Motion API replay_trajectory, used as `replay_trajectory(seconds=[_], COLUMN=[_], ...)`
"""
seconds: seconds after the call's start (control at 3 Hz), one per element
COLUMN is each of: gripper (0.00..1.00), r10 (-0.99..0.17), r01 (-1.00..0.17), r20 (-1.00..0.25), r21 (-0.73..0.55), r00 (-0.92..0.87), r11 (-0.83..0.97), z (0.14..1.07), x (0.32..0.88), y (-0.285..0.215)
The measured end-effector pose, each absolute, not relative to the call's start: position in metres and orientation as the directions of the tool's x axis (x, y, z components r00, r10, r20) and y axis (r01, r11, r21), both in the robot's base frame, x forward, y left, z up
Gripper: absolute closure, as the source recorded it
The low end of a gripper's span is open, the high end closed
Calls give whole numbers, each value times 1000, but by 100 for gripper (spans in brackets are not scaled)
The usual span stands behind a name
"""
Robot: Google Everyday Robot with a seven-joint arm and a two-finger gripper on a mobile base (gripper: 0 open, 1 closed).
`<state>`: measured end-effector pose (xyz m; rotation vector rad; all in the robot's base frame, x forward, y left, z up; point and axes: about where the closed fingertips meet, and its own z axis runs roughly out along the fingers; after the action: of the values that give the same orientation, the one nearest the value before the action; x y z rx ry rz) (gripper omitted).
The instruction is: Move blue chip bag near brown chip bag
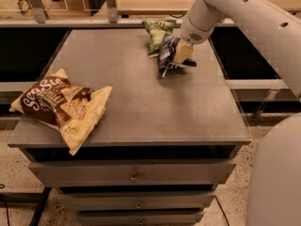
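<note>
The blue bag (166, 53) is located at the far right of the cabinet top (141, 93), standing on edge and tilted. It is grasped by the gripper (179, 59), which is closed on the bag's right side, with a pale finger (183, 52) pressed against it. The white arm (244, 18) is extended in from the upper right. A green bag (156, 33) is positioned just behind the blue bag; contact between them cannot be determined. The brown bag (59, 105) is laid at the near left corner, well apart, with one corner projecting past the front edge.
</note>
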<state>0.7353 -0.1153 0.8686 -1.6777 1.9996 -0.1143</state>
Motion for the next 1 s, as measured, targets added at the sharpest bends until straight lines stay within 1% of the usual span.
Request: replay_trajectory(seconds=[0.33, 0.67, 1.0], gripper=[87, 100, 100], r10=[-931, -928, -917], r01=[-907, -912, -902], r20=[-364, -367, -351], r21=[-379, -401, -430], r00=[-35, 70, 190], r11=[182, 89, -22], z=[885, 909, 931], x=[717, 684, 639], y=[-106, -90, -62])
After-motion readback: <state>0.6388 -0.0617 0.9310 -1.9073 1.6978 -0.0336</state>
